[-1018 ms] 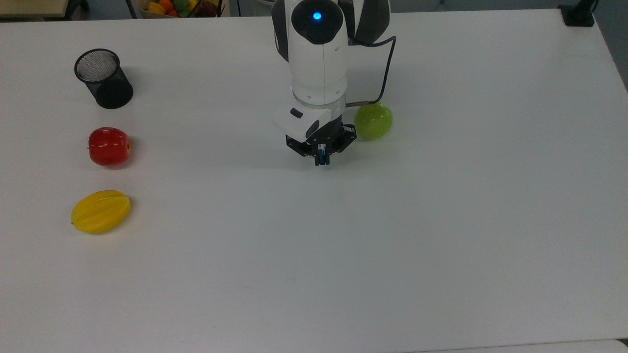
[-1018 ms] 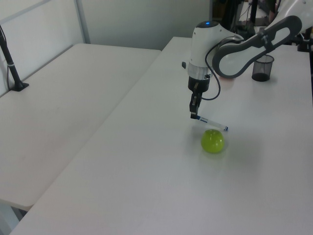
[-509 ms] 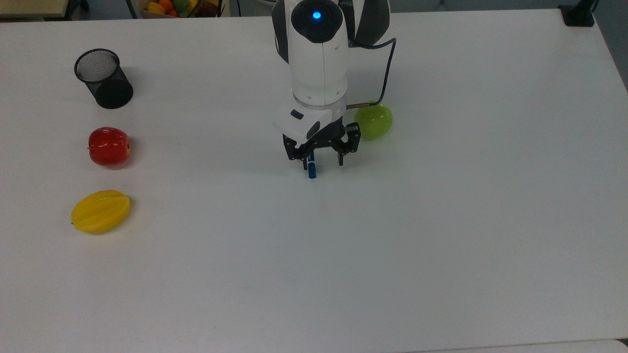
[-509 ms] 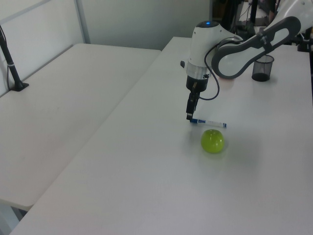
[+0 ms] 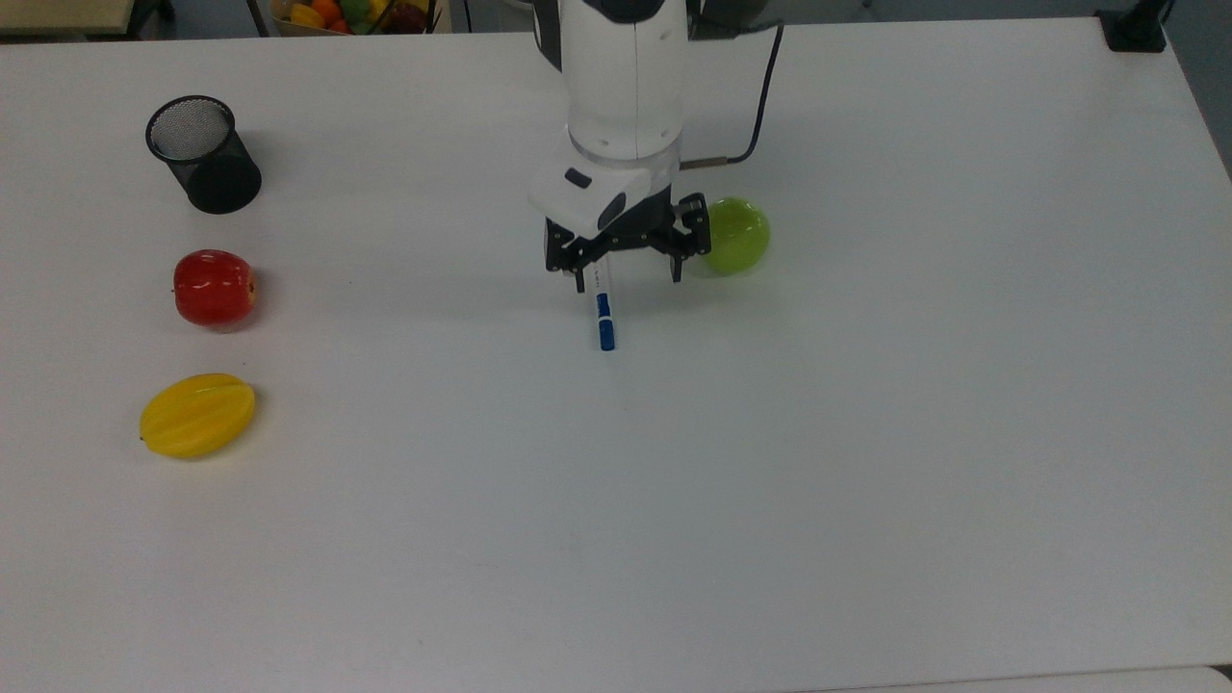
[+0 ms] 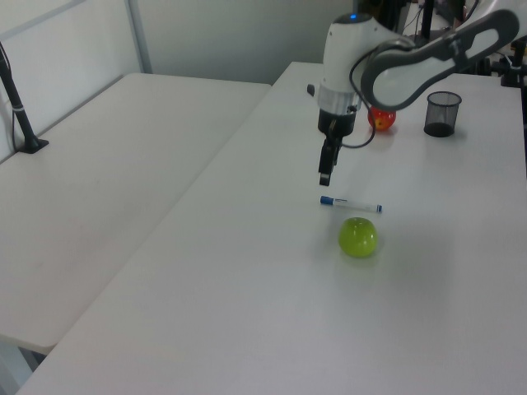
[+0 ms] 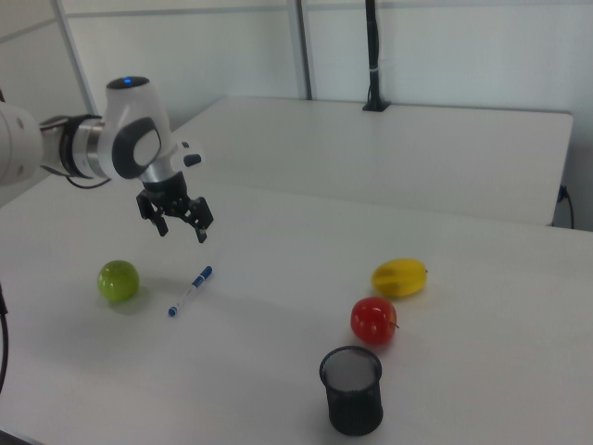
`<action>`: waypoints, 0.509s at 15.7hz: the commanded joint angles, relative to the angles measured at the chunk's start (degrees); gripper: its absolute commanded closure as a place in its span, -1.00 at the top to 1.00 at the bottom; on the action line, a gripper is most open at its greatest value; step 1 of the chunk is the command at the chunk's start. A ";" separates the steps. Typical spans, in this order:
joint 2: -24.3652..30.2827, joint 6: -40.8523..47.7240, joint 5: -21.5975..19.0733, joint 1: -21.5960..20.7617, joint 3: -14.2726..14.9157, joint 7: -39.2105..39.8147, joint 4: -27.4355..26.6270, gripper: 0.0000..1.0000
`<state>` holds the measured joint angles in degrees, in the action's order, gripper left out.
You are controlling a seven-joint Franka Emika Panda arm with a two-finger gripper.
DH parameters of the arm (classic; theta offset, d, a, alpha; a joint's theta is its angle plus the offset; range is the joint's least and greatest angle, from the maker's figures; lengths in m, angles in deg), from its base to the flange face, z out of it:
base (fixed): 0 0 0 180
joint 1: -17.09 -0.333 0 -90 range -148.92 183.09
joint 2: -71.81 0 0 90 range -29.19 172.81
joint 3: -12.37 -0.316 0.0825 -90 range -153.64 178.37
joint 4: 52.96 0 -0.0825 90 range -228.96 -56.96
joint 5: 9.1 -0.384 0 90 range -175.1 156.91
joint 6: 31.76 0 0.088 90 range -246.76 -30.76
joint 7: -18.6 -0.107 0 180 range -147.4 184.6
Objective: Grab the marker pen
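Top view puts my jaws (image 5: 626, 274) spread wide and empty above the marker pen (image 5: 603, 313), which lies flat on the desk (image 5: 866, 433), at nine o'clock from the green apple (image 5: 736, 234). I judge a move away from the pen comes next.

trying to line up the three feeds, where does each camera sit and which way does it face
top view: high above the table, looking almost straight down; the arm's white wrist and the open gripper sit over the marker pen, green apple beside.
left view: raised off one table side, looking across; arm links and gripper above the marker pen.
right view: raised off the opposite side, mesh cup nearest; arm and gripper.
Shared: left view and right view both show the pen lying on the table, gripper lifted clear.
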<state>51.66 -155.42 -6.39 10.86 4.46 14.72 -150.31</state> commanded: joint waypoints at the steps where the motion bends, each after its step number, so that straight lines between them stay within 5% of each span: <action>1: 8.97 11.22 -1.56 0.86 0.53 0.53 -1.18 1.00; 8: 21.19 25.82 -4.46 5.17 0.70 -1.57 -1.01 1.00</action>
<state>67.38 -133.96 -8.29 13.76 4.80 13.91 -149.83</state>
